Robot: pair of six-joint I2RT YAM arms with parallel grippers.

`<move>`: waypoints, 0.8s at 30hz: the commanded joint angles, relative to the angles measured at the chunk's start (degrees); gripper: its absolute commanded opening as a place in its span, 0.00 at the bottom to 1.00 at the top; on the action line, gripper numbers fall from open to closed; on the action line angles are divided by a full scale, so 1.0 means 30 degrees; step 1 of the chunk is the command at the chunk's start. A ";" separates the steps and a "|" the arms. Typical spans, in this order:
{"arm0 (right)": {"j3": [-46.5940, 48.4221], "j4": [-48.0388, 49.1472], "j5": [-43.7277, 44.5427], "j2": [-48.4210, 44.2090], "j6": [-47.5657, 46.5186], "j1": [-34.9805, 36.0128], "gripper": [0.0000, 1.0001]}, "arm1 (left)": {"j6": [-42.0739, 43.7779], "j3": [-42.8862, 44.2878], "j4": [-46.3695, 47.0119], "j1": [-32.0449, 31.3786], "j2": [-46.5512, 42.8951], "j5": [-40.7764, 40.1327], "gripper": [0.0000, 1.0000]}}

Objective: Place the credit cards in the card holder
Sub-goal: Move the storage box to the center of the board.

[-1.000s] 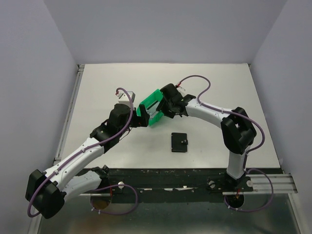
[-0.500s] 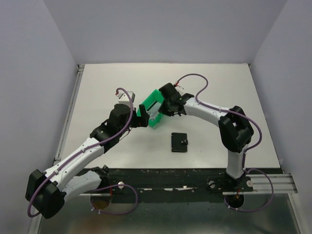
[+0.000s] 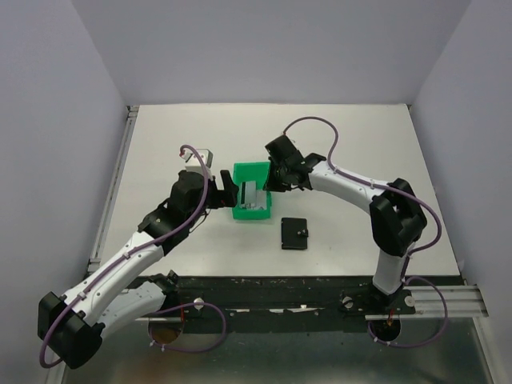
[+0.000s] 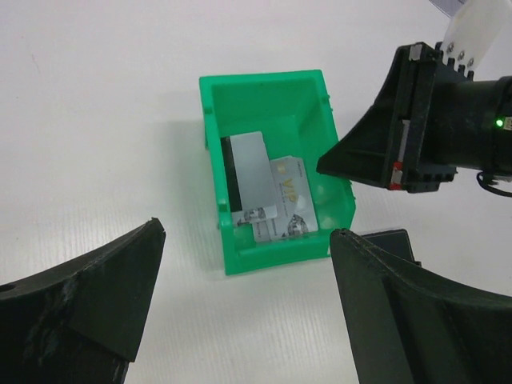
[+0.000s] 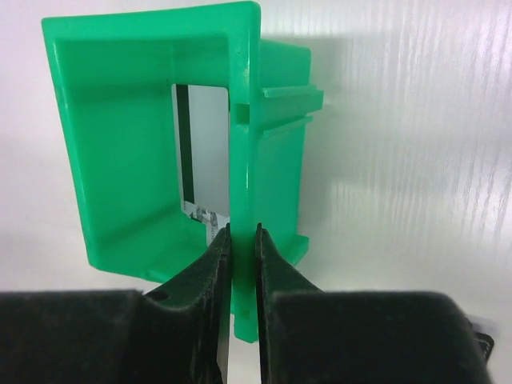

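The credit cards (image 4: 264, 190), one silvery-grey and one white, lie inside the green bin (image 4: 240, 100), which stands upright on the table. They also show in the top view (image 3: 251, 196) and the right wrist view (image 5: 205, 152). My right gripper (image 5: 242, 234) is shut on the bin's right wall (image 5: 244, 144); in the top view it (image 3: 269, 190) sits at the bin's right rim. My left gripper (image 4: 248, 234) is open and empty just left of the bin (image 3: 254, 213), as the top view (image 3: 227, 194) shows. The black card holder (image 3: 295, 234) lies shut, near right of the bin.
The white table (image 3: 360, 160) has a metal rail along its left edge (image 3: 118, 176) and a dark front edge (image 3: 304, 282). Grey walls close in the back and sides.
The green bin stood askew between the two grippers; now it stands straight on the table. The left gripper has drawn back a little to the left.
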 commanded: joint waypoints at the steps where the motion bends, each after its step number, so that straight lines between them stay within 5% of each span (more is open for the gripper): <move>1: -0.2320 0.0845 -0.3372 -0.2292 -0.1446 0.0054 0.09 | -0.0468 -0.0367 -0.0854 0.0139 -0.0402 -0.0219 0.99; 16: -0.8095 0.2724 -0.4404 -0.6512 -0.1770 0.2574 0.08 | -0.3397 -0.3736 0.0346 0.0139 -0.0842 0.3354 0.97; 24: -0.9679 0.3016 -0.3554 -0.8125 -0.0775 0.2662 0.24 | -0.5155 -0.5377 0.0464 0.0139 -0.2129 0.4470 0.95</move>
